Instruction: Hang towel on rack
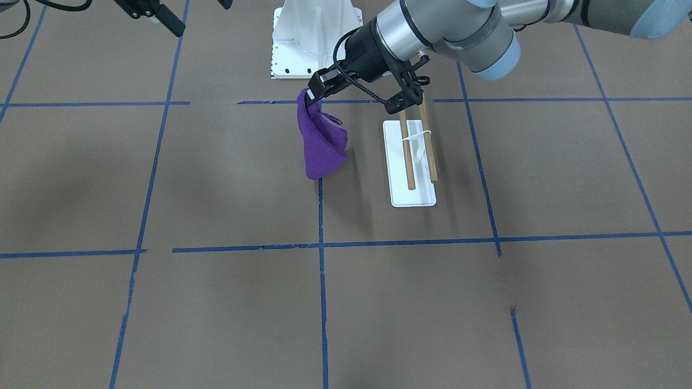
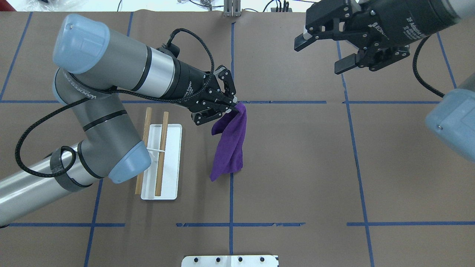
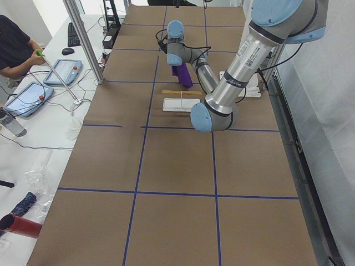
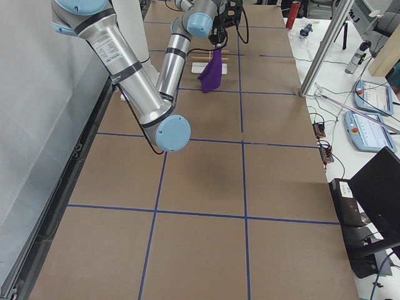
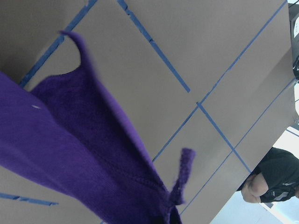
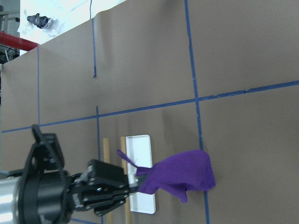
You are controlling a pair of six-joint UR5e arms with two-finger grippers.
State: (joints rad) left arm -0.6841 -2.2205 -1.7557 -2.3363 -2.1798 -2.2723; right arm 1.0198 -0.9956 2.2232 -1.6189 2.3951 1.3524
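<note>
My left gripper (image 2: 234, 105) is shut on a corner of the purple towel (image 2: 230, 146). The towel hangs down from it above the table, clear of the rack. It also shows in the front view (image 1: 320, 141), the left wrist view (image 5: 79, 158) and the right wrist view (image 6: 182, 175). The rack (image 2: 162, 154), two wooden dowels over a flat white base, stands to the gripper's left and carries nothing; in the front view (image 1: 411, 156) it is right of the towel. My right gripper (image 2: 326, 52) is open and empty, high at the far right.
A white bolted pedestal (image 1: 316, 40) stands at the robot's side of the table, its edge (image 2: 230, 260) at the bottom of the overhead view. Blue tape lines cross the brown table. An operator (image 3: 14, 47) sits at a side desk with tablets.
</note>
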